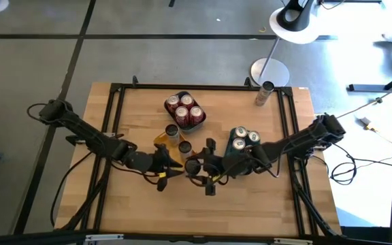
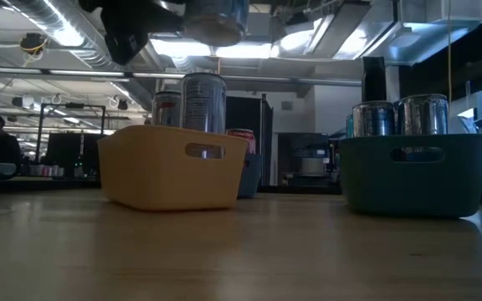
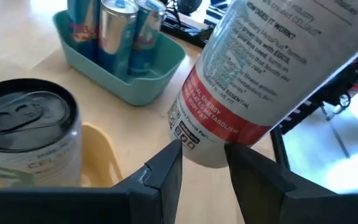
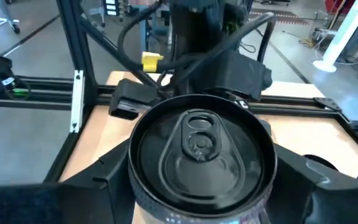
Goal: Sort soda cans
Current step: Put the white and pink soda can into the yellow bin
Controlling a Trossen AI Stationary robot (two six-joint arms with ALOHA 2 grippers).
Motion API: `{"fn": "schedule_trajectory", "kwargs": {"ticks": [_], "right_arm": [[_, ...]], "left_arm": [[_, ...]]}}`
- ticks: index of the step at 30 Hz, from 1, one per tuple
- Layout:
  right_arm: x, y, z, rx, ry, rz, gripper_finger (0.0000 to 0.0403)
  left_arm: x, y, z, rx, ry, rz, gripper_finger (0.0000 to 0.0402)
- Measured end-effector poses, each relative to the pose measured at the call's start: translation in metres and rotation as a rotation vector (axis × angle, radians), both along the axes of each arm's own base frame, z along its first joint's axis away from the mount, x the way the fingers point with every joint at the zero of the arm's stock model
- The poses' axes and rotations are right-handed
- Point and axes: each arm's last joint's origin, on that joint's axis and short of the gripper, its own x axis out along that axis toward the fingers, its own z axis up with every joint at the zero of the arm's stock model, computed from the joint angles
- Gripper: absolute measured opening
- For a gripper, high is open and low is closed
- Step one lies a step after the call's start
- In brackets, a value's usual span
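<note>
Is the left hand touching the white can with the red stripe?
Touching. The left wrist view shows the left hand with both fingers pressed against the white can.

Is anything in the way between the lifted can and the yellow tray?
Only two standing cans already in the yellow tray, one almost under the lifted can. Space beside them looks free. The right pincer grips the lifted can; the left pincer is at its base.

Yellow tray (image 2: 170, 176), teal tray (image 2: 414, 171), silver can with red band (image 3: 278, 68), red cans (image 1: 184, 109) behind the yellow tray.
</note>
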Motion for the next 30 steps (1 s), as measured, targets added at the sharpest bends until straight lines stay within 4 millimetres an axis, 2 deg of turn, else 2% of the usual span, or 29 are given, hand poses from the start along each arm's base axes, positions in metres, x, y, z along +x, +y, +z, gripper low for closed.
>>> {"fn": "schedule_trajectory", "kwargs": {"ticks": [6,13,17,22,30], "right_arm": [[0.001,0.001,-0.001,-0.009,0.002,0.012,0.0246],[0.009,-0.003,-0.010,-0.035,0.020,0.006,0.0248],[0.016,-0.007,-0.017,-0.044,0.026,-0.010,0.0247],[0.021,-0.008,-0.026,-0.060,0.052,-0.020,0.0246],[0.023,-0.010,-0.029,-0.078,0.057,-0.023,0.0246]], "left_arm": [[-0.014,0.005,0.008,0.004,0.047,0.009,0.0123],[-0.053,0.020,0.023,-0.023,0.159,0.049,0.0123],[-0.074,0.031,0.021,0.001,0.247,0.171,0.0123],[-0.088,0.048,0.005,0.063,0.341,0.435,0.0123],[-0.083,0.070,-0.031,-0.002,0.389,0.669,0.0123]]}}
